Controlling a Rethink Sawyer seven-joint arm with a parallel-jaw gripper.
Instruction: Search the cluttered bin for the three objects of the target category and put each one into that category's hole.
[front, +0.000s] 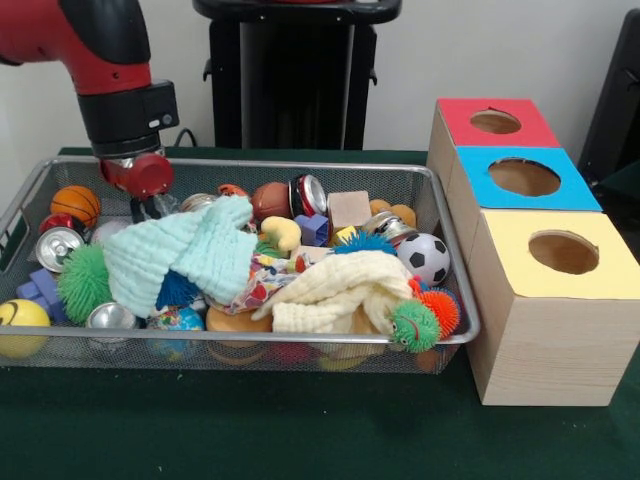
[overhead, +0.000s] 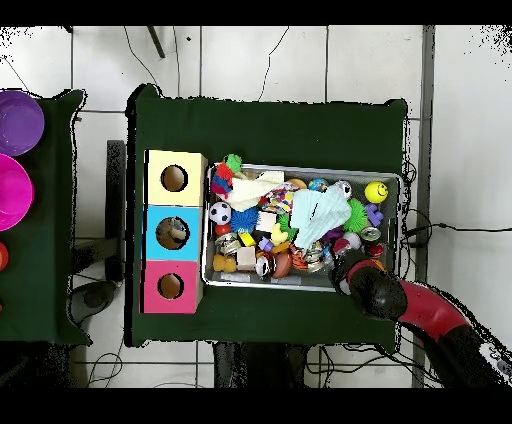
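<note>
A wire bin (front: 432, 205) holds a jumble of toys. Among them are a basketball (front: 76, 203), a soccer ball (front: 427, 258), a yellow smiley ball (front: 19, 322), drink cans (front: 57, 246), a mint cloth (front: 190, 250) and a cream cloth (front: 340, 288). My gripper (front: 150, 207) hangs low over the bin's back left corner, just right of the basketball and behind the mint cloth. Its tips are too dark to read. From overhead the gripper (overhead: 350, 270) sits at the bin's (overhead: 304, 167) lower right.
Right of the bin stand three wooden boxes with round holes: red (front: 495, 122), blue (front: 525, 177) and yellow (front: 563, 250). Something shows inside the blue hole (overhead: 172, 232) from overhead. A purple bowl and a pink bowl rest on a side table.
</note>
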